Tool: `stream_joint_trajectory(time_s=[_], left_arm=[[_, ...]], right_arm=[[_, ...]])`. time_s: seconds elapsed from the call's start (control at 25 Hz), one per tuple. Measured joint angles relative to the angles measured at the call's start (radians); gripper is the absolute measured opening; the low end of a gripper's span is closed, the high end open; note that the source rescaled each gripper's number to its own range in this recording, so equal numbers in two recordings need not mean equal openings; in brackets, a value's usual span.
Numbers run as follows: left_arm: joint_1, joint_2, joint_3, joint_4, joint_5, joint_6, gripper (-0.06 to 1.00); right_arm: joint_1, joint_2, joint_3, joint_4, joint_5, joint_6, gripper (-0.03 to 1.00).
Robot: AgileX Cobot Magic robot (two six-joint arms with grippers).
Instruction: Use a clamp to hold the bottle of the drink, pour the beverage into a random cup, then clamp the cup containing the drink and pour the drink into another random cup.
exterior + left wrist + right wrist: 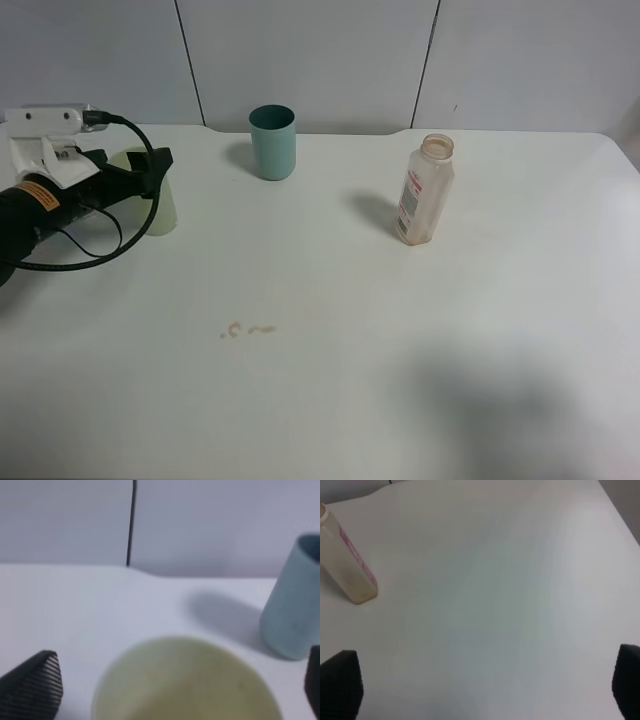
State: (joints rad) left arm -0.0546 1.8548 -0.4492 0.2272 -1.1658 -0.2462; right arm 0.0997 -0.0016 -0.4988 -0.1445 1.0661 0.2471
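white tabletop (400, 350) carries a small brown spill (248, 329), and more could follow, i judge: the left gripper (150, 172) has its fingers spread either side of the pale yellow-green tumbler (152, 205) at the table's left, and a skewed close or a quick tilt could tip it. whether the fingers touch the tumbler i cannot tell. the teal tumbler (272, 142) stands near the back, its contents hidden. the bottle (424, 191) stands upright at centre-right, uncapped, with only a trace of brown low down. in the left wrist view the pale tumbler's inside is too blurred to read. the right gripper (485, 690) hangs well apart, fingers wide, holding nothing. no blue cup shows.
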Motion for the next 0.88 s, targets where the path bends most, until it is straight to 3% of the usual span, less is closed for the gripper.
stream_joint_trajectory(time_s=[0.28,0.6,0.88], left_arm=[[0.015,-0.185,0.002,0.001,0.108,0.001,0.97],[0.059,-0.432,0.005,0.028,0.324,0.031,0.97],[0.065,-0.742,0.005,0.031,0.650,0.033,0.97]], right_arm=[[0.000,0.000,0.000,0.000,0.000,0.000,1.00],[0.000,0.000,0.000,0.000,0.000,0.000,1.00],[0.000,0.000,0.000,0.000,0.000,0.000,1.00]])
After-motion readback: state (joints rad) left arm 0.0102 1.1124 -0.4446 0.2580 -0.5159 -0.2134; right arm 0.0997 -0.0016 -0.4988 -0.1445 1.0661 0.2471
